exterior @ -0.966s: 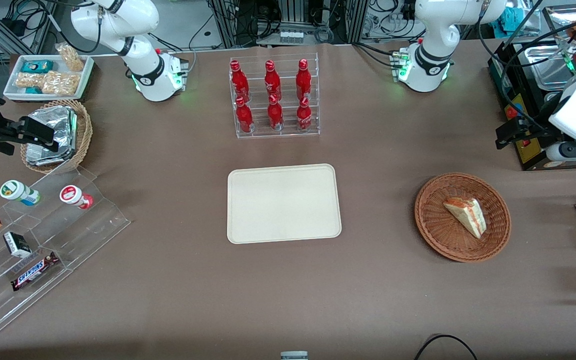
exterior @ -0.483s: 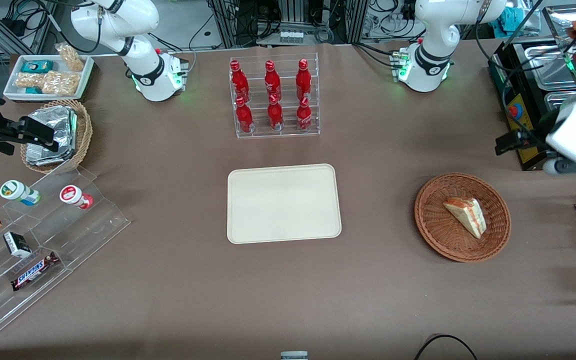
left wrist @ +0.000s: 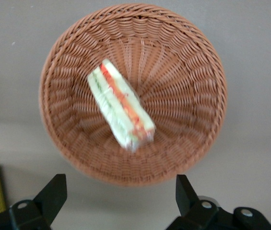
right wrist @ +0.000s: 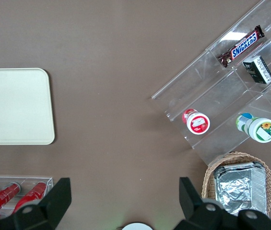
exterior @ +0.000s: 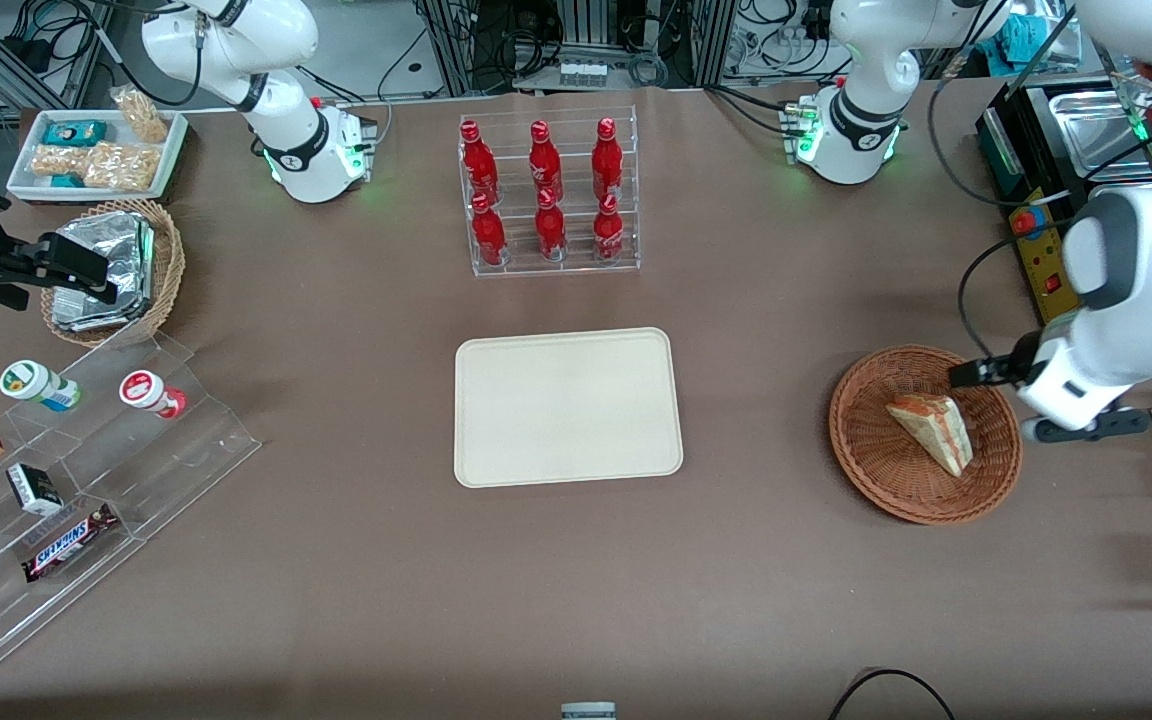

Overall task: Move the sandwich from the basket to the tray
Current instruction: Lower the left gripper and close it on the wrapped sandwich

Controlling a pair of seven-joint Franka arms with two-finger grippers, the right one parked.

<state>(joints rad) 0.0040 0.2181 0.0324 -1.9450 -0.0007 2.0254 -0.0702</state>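
The sandwich (exterior: 930, 432) lies in the basket (exterior: 876, 470), toward the working arm's end of the table, at three o'clock from the empty tray (exterior: 567, 406). The gripper (left wrist: 121, 191) hovers above the basket's rim, fingers (left wrist: 53, 191) spread wide apart, gripping nothing, clear of the sandwich (left wrist: 120, 109).

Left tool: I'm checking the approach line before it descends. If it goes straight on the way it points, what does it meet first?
Probably the basket, near its rim, not the sandwich. The left tool, fingers open, points down over that edge; depth is uncertain.
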